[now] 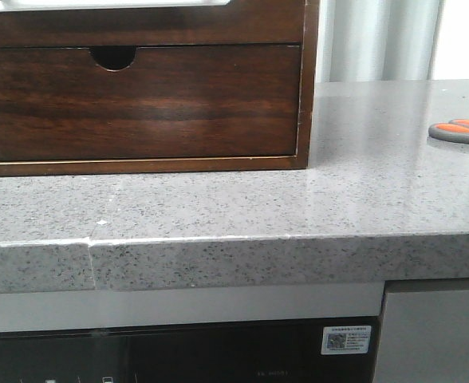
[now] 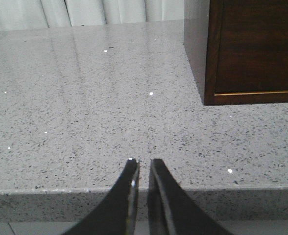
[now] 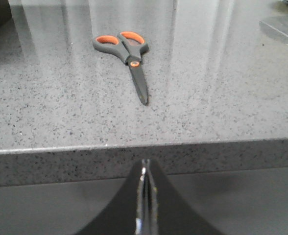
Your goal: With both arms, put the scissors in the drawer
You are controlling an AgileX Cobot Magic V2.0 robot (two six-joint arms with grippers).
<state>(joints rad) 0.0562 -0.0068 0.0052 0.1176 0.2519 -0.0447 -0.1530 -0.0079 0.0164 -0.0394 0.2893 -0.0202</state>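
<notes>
Nothing done yet: scissors [image 3: 126,55] are left lying on the table [image 1: 362,199], drawer [image 1: 139,9] not yet opened. Left jaws are held nearly together, right jaws together; nothing is gripped.

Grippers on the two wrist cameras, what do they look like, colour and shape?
Only fingertips show. The left gripper and right gripper each have two black fingers that curve inward to narrow tips, with bare metallic inner edges. No cables, markings or arm bodies are visible.

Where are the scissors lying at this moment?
The small grey-handled scissors with orange-lined loops lie flat on the speckled grey countertop, far right in the front view, apart from the dark wooden cabinet.
</notes>
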